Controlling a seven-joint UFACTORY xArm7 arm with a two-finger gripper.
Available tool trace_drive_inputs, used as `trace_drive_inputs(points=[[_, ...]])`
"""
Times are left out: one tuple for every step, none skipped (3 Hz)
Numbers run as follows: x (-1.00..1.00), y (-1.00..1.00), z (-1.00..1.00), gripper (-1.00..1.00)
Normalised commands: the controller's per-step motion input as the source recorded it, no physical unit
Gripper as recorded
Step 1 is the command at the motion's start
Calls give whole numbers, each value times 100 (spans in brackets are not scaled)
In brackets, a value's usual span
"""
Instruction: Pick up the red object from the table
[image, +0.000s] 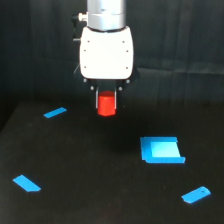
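Pincer: the white xArm pincer (106, 102) hangs finger-down, clamped on the small bright red-orange block (106, 105).
Red block: held between the dark fingers, lifted clear of the flat matte black table (100, 170) (a gap shows beneath it).
Blue pieces: a thin strip (55, 112), a squarish sheet (161, 150), and two small flat slabs (26, 183) (196, 194), well apart.
Backdrop: wrinkled black curtain (180, 45).

Bright red-orange block (106, 105); white hand (106, 95); four flat blue pieces (161, 150); matte black table (90, 170)
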Motion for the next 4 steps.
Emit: trace_drive_inputs(points=[[4, -3, 8, -96], [5, 0, 13, -100], [1, -2, -5, -94], [7, 1, 3, -100]])
